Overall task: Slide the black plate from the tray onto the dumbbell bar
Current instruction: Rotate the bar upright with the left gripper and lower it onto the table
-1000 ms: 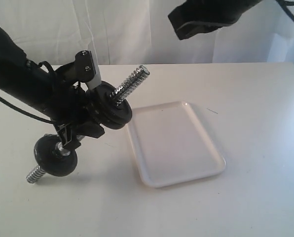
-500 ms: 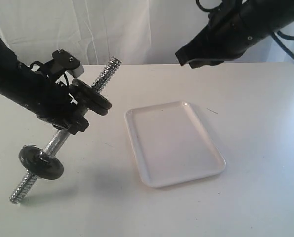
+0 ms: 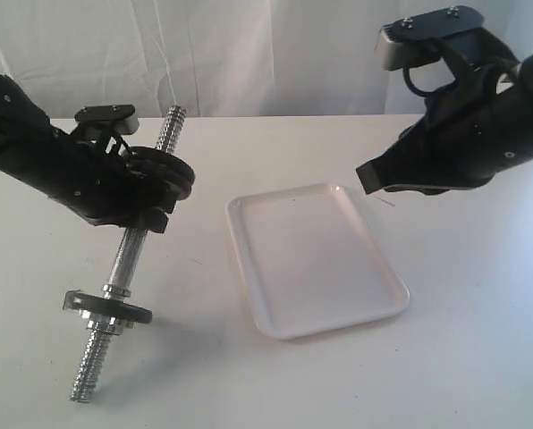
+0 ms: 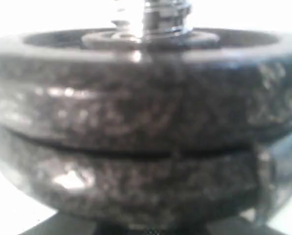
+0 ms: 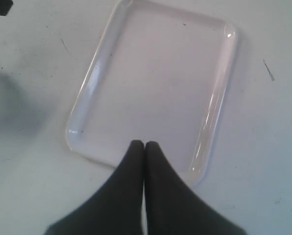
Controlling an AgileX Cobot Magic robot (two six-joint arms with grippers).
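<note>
worktop (image 3: 463, 357): white, flat, with a white curtain (image 3: 249, 54) hanging behind its far edge. tray (image 3: 316, 259): white, glossy, rounded corners, low rim; lies flat at the middle of the worktop, nothing in it; seen again from above in the right wrist view (image 5: 156, 83). dumbbell bar (image 3: 123, 259): chrome rod, threaded at both ends, smooth in the middle; held to the left of the tray and well apart from it, steeply tilted, upper end far, lower end near and low over the worktop; whether that end touches the surface cannot be told. black plate (image 3: 179, 177): on the upper part of the bar, stacked face to face with a second black disc; the left wrist view shows the pair edge-on, a thin seam between them (image 4: 136, 98); which of the two is which is not clear. lower disc (image 3: 105, 310): black, seen edge-on, on the lower part of the bar above the threaded end, steel nuts (image 3: 114, 290) against it. left tool (image 3: 144, 217): clamped on the bar just below the stacked pair; its fingers are hidden in its own wrist view. right tool (image 3: 367, 179): jaws pressed together, holding nothing, raised above the far right corner of the tray; fingertips meet over the tray's rim in the right wrist view (image 5: 144, 144).
</note>
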